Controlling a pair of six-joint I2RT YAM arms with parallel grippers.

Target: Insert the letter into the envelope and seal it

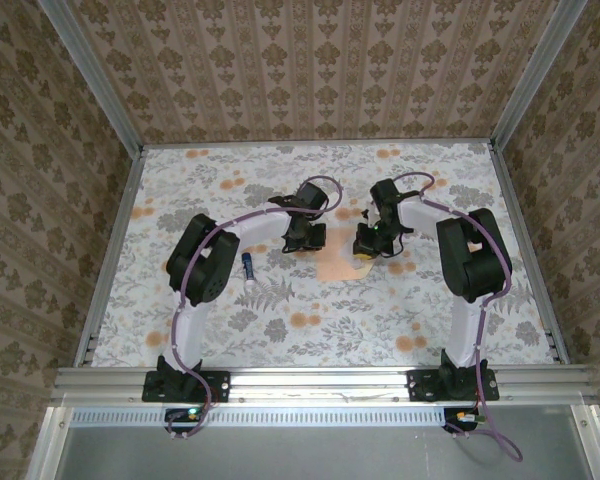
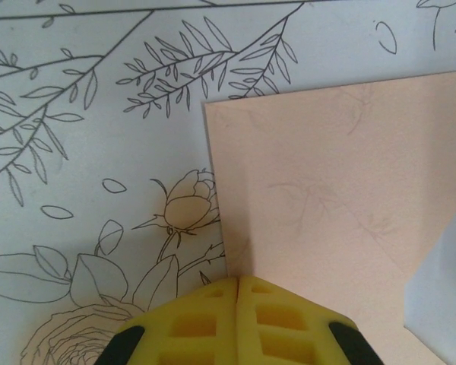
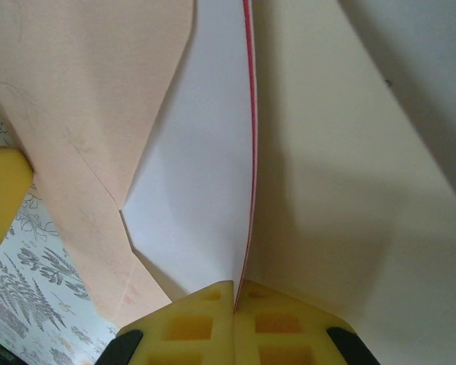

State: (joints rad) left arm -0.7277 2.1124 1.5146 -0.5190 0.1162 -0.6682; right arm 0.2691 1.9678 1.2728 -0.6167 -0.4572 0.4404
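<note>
Since both grippers are holding one soft stack of paper, the biggest risk I see is a tear or a crumple. The left gripper (image 2: 237, 319) has its yellow fingers pressed together on the near edge of the envelope (image 2: 327, 175), and the right gripper (image 3: 234, 315) is clamped on the red-bordered edge of the letter (image 3: 205, 167), so any pull in opposing directions would strain both sheets. A lesser risk is the letter buckling against the envelope's mouth rather than sliding in, since it is bowed and seems only partly tucked under the peach flap; how deep it sits I cannot tell. Smaller again, the thin edge could slip from the pads, or the envelope could skate across the tabletop. Around all this stand walls (image 1: 310, 70) papered in brown damask, edged by an aluminium frame (image 1: 320, 380). The table (image 1: 230, 330) is covered in a pale floral print with orange blooms, and the envelope lies near its middle between the two grippers. A small blue-and-white stick (image 1: 248, 265) lies beside the left arm (image 1: 195, 265).
</note>
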